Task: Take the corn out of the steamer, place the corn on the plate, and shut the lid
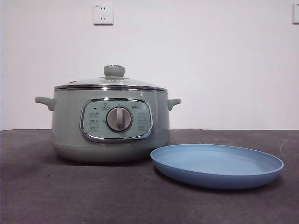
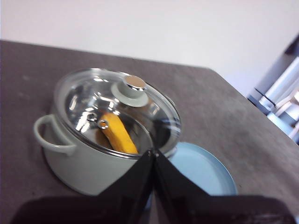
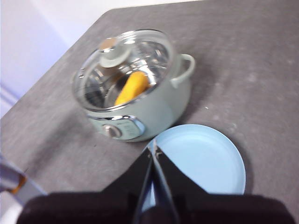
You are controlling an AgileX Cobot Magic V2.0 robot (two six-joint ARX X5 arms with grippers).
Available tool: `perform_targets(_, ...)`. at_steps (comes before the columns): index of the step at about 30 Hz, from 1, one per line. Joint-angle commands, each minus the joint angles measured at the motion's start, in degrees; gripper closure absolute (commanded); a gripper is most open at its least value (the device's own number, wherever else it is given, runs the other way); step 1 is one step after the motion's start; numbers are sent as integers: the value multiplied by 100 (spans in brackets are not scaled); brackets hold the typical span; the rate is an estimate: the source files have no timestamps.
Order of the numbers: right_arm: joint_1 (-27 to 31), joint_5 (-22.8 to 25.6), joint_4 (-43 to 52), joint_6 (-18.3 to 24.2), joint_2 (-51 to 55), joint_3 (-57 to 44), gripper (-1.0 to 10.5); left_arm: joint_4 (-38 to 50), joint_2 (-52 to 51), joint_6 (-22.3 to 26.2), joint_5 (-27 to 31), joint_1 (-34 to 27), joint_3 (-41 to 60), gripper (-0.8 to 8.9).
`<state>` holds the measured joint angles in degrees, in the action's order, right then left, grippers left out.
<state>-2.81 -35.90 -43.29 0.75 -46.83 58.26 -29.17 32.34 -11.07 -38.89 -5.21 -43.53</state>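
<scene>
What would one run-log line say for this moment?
lid: on steamer | corn: inside | plate: bare | left claw, right claw: shut, moving

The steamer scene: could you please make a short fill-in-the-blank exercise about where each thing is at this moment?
1. The lid with its green knob sits ____ the steamer.
2. The corn lies inside the steamer, seen through the ____ lid.
3. The plate has ____ on it.
4. The jaws of the left gripper and the right gripper are ____.

Missing words: on; glass; nothing; shut
</scene>
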Motion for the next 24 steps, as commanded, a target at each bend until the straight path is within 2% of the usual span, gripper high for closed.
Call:
perform_targets(1, -164, -22, -350, 365, -295, 557, 958, -282, 275, 398, -216, -2, -372, 820)
perform_targets(6, -442, -17, -935, 516, -743, 1268, 958, -1001, 807, 855, -330, 2, -1134, 820)
perform_targets(10, -682, -11, -1165, 619, -916, 1386, 958, -1497, 1141, 1141, -323, 7, -1672, 820)
perform_targets(16, -933, 24, -1362, 704, -1019, 1386, 947, -1755, 1340, 1137, -323, 35, -1921, 816)
perform_targets(18, -951, 24, -1362, 702, -1019, 1386, 936, -1794, 1349, 1132, -332, 35, -1921, 783)
perform_targets(19, -953, 24, -1362, 702, -1019, 1386, 935, -1816, 1349, 1130, -332, 35, -1921, 723)
perform_targets(20, -953, 24, -1362, 702, -1016, 1386, 905, -1847, 1349, 1128, -332, 35, -1921, 609)
perform_targets(22, -953, 26, -1368, 699, -1016, 1386, 756, -1884, 1349, 1115, -330, 35, -1921, 339)
perform_targets(23, -953, 24, -1375, 697, -1016, 1386, 659, -1891, 1349, 1115, -330, 35, -1921, 244)
perform_targets(24, -953, 26, -1379, 697, -1016, 1386, 561, -1891, 1349, 1115, -337, 35, -1921, 226)
